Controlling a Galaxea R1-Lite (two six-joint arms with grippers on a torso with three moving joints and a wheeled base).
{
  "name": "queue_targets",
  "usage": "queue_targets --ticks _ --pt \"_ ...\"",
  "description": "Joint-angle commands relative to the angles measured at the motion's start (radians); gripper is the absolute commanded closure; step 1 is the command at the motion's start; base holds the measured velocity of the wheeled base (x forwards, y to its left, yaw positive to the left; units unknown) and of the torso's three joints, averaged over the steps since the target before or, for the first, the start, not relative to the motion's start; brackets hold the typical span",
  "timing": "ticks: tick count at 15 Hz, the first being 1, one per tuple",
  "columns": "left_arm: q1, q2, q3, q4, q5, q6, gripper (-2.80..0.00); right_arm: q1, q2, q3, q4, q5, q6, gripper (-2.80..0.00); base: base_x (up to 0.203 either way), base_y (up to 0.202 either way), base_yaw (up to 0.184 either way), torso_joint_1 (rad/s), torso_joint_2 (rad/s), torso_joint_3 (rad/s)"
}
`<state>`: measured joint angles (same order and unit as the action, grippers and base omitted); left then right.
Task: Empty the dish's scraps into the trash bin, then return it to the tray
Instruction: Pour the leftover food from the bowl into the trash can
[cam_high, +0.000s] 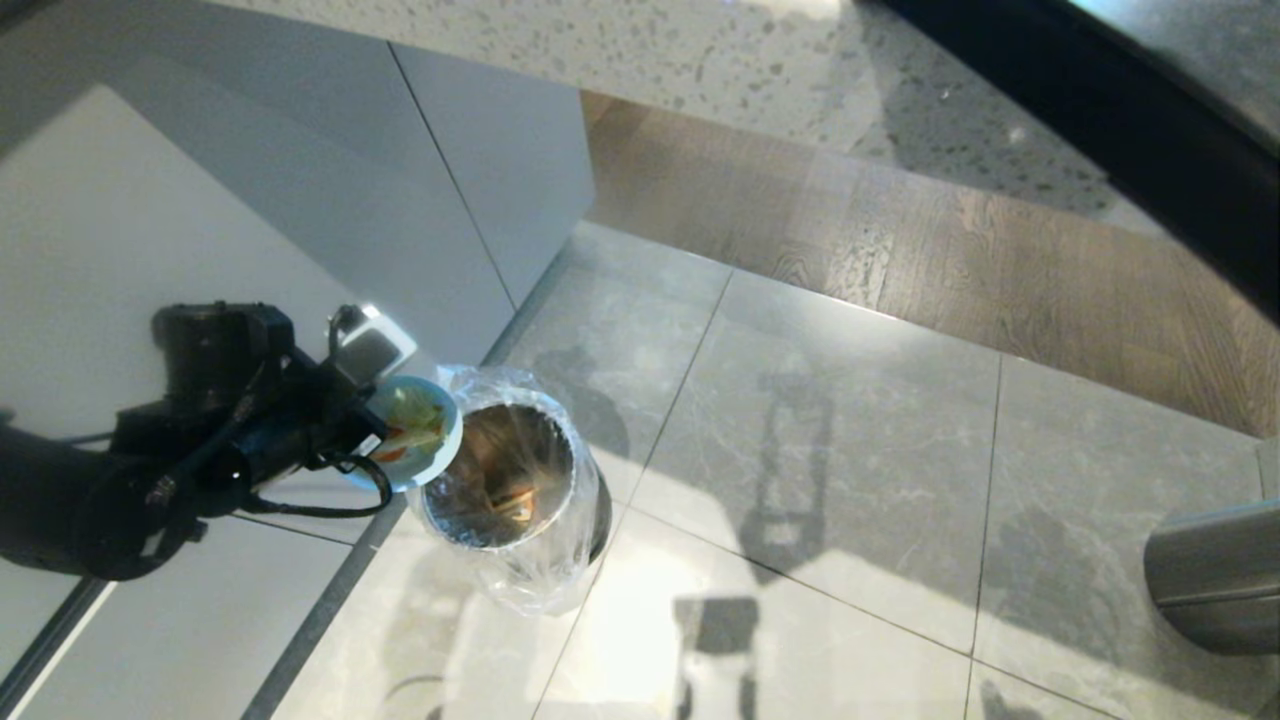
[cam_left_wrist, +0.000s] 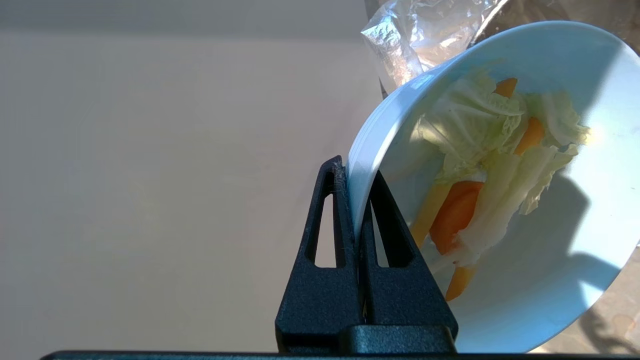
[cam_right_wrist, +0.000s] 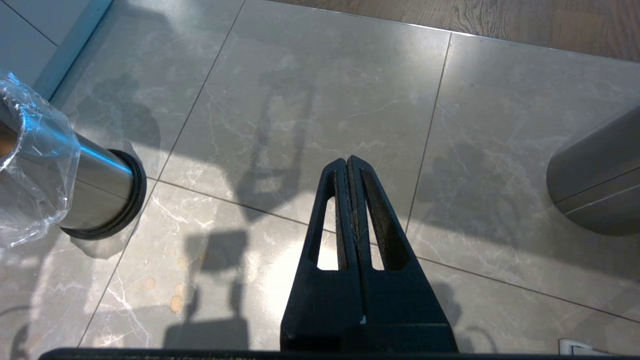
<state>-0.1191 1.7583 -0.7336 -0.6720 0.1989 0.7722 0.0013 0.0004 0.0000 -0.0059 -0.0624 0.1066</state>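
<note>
The left gripper (cam_left_wrist: 357, 200) pinches the rim of the dish (cam_left_wrist: 565, 250), a smooth pale blue-white bowl tipped steeply beside the mouth of the trash bin (cam_high: 515, 480). The scraps (cam_left_wrist: 490, 170), crinkled cabbage pieces and orange carrot slices, cling to the tilted glaze. The bin is a shiny steel cylinder on a black base ring, lined with a crumpled clear plastic bag (cam_high: 540, 590); orange-brown bits lie deep inside, hard to make out. The black left arm runs off the picture's edge. The right gripper (cam_right_wrist: 348, 165) hangs idle over the veined grey floor tiles (cam_right_wrist: 300, 100), its fingers pressed together. A dull grey cylinder (cam_right_wrist: 600, 195) is cut off at the edge. No writing is legible.
</note>
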Motion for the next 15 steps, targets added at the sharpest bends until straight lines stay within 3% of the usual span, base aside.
queue_targets --ticks 1,4,5,11,13,15 --pt "-0.001 0.003 -0.003 -0.006 0.005 0.006 0.00 0.000 0.000 0.000 -0.002 0.000 0.001 0.00 0.000 0.000 0.000 0.000 0.00 0.000" --pt "-0.002 0.004 -0.004 -0.013 0.005 0.014 0.00 0.000 0.000 0.000 -0.002 0.000 0.001 0.00 0.000 0.000 0.000 0.000 0.00 0.000" --pt "-0.001 0.003 -0.006 -0.017 0.005 0.046 0.00 0.000 0.000 0.000 0.000 0.000 0.001 0.00 0.000 0.000 0.000 0.000 0.00 0.000" --pt "-0.022 0.013 -0.006 -0.113 0.012 0.338 0.00 0.000 0.000 0.000 -0.001 0.000 0.001 0.00 0.000 0.000 0.000 0.000 0.00 0.000" --pt "-0.057 0.013 -0.004 -0.106 0.079 0.361 0.00 0.000 0.000 0.000 -0.002 0.000 0.001 0.00 0.000 0.000 0.000 0.000 0.00 0.000" --pt "-0.101 0.016 -0.003 -0.097 0.177 0.435 0.00 0.000 0.000 0.000 0.000 0.000 0.001 0.00 0.000 0.000 0.000 0.000 0.00 0.000"
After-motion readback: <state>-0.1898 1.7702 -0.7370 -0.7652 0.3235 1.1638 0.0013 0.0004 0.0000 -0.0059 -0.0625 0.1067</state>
